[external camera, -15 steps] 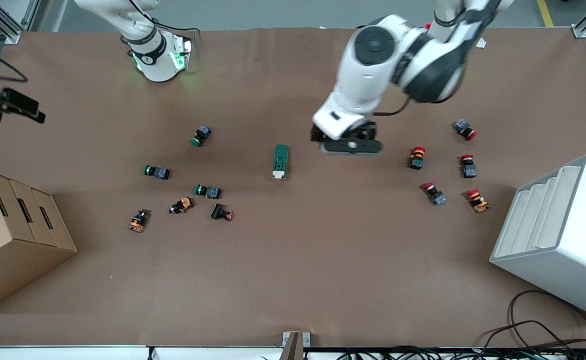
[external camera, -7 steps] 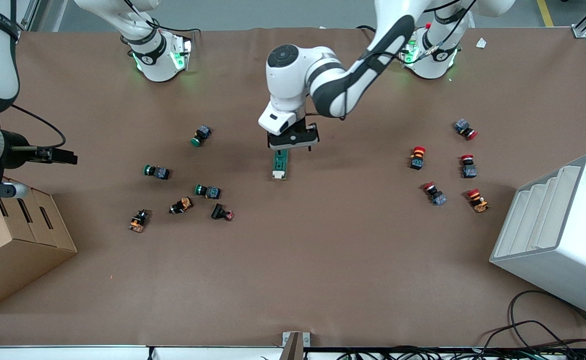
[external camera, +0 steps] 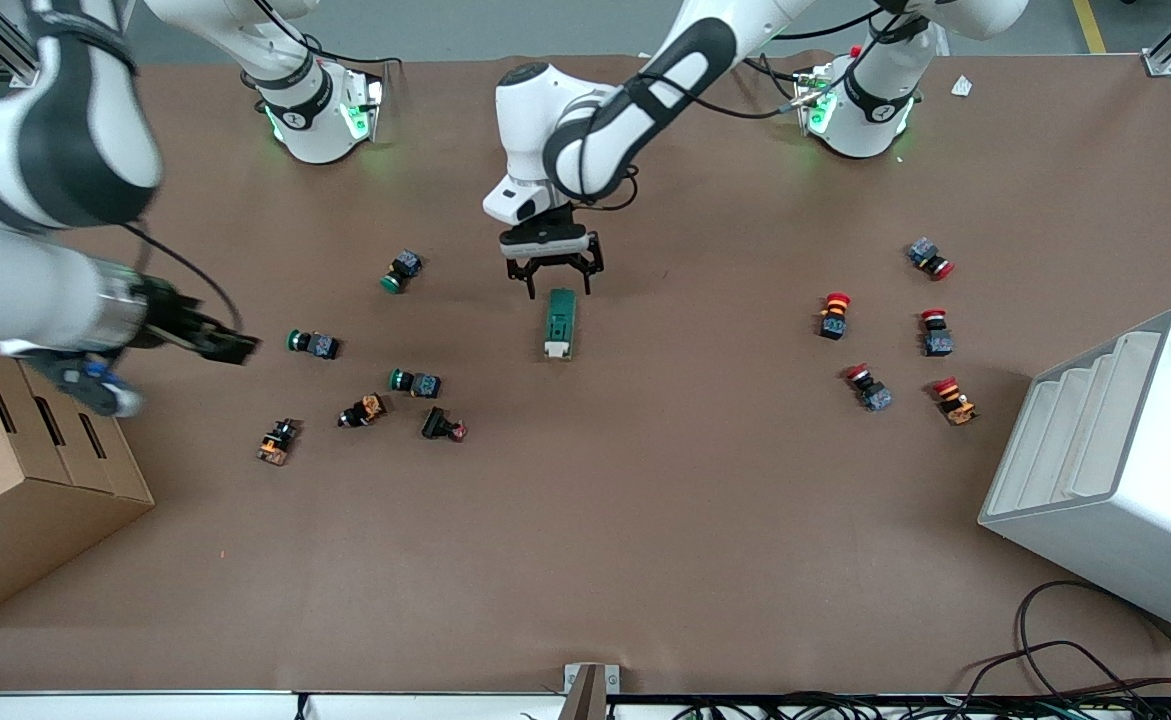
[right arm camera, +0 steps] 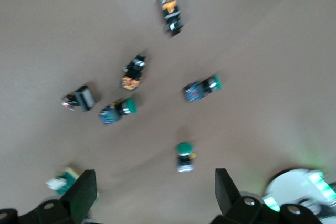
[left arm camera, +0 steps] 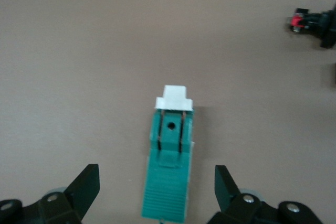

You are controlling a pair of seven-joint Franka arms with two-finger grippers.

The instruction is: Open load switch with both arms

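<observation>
Table (external camera: 645, 520) of brown paper, bare along its near edge, with a cardboard box (external camera: 25, 470) at the right arm's end and a white stepped bin (external camera: 1125, 470) at the left arm's end. Farther in lie two scatters of push buttons: green and orange ones (external camera: 415, 382) toward the right arm's end, red-capped ones (external camera: 867, 386) toward the left arm's end. Between the scatters, well apart from both, the switch (external camera: 559, 322) lies flat on the table, a dark-green block with its white lever (left arm camera: 174, 98) at the nearer end.

Left gripper (external camera: 553, 281) hangs over the switch's farther end; its jaws stand wide open to either side of the green body, touching nothing. Right gripper (external camera: 230, 347) is over the table near a green button (external camera: 313, 343); the right wrist view shows its jaws wide open and empty.

Judged from its look, the switch is light, rigid plastic, likely to slide on paper unless pinned. A sensible hold is across the ribbed green sides, leaving the lever free for the other arm. Nothing stands in the way around it; the green buttons lie along the right arm's approach.
</observation>
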